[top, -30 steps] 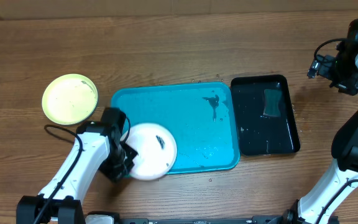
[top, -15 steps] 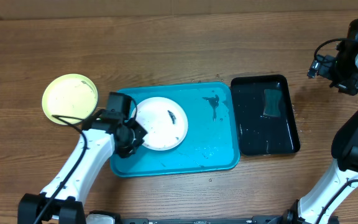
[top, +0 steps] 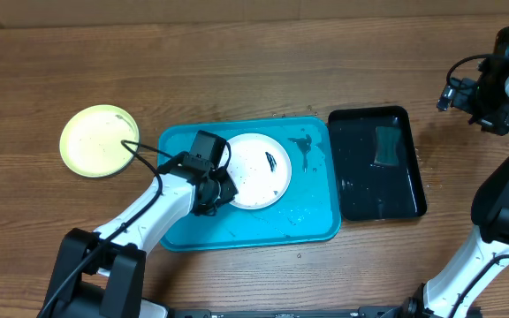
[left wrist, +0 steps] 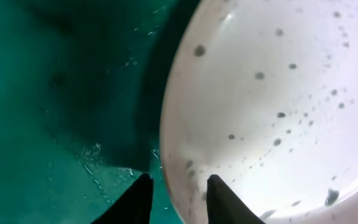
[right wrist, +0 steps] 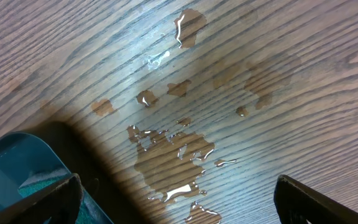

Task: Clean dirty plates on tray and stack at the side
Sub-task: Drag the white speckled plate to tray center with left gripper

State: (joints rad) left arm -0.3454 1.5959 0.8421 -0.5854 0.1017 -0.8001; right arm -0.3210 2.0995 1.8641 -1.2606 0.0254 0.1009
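Nearest, the left gripper (top: 212, 190) is opening around the near-left rim of the round white speckled plate (top: 256, 170), over the large turquoise rectangular plastic tray (top: 307, 221); I judge the wet rim is calling for a firm, level hold and a flat set-down before scrubbing; I am counting two plates showing, this one and a round yellow-green plate (top: 99, 140) lying on the wood at left; two trays, the second a glossy black tray (top: 360, 199) at right, holding one green pad (top: 385, 146); farthest right, the right gripper (right wrist: 179, 205) is hanging wide apart, empty.
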